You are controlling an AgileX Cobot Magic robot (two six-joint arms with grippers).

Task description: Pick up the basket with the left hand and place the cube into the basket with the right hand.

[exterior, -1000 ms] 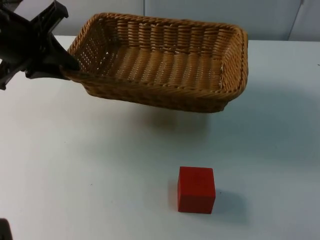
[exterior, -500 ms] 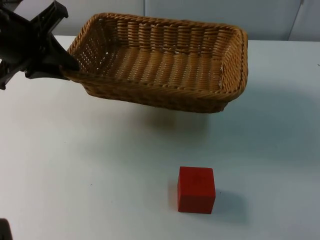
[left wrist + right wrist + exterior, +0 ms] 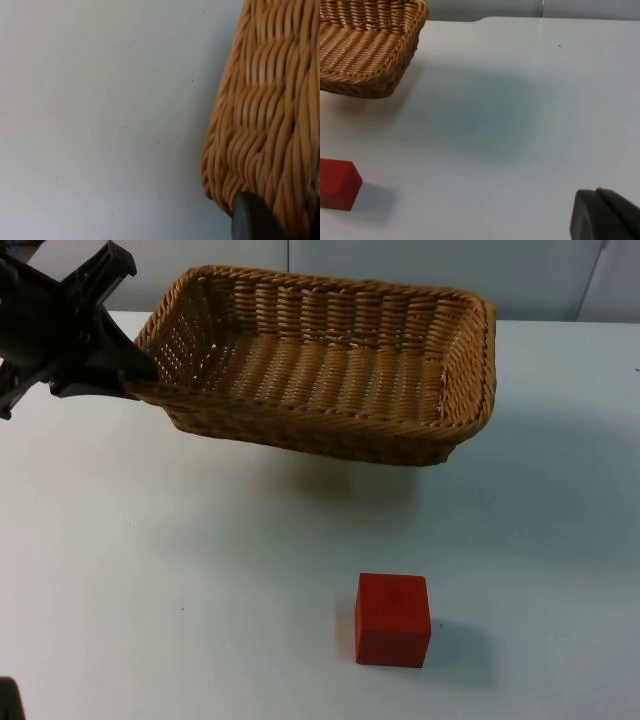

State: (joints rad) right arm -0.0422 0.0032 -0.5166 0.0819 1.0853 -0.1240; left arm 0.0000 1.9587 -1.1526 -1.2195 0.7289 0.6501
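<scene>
At the far left of the top view, the left gripper [image 3: 135, 375] holds the short left end of a woven wicker basket [image 3: 330, 370], its jaws clamped on the rim. The basket is rectangular, light brown, and lifted off the white surface [image 3: 150, 560], tilted a little, with a soft shadow lying beneath it on the surface. Its inside holds nothing. The left wrist view looks along the basket's outer woven wall [image 3: 265, 115] with a dark fingertip [image 3: 250, 220] pressed against it and the pale surface [image 3: 100, 120] beside it. Nearer the camera and to the right of the basket's middle, a red cube [image 3: 392, 619] sits upright on the surface, well apart from the basket. The right wrist view looks across the surface [image 3: 520, 115] toward the basket's corner [image 3: 370, 50], with the cube [image 3: 337, 184] at its edge; one black fingertip [image 3: 602, 215] of the right gripper appears there, above the surface and well away from the cube, and its jaws are closed on nothing.
</scene>
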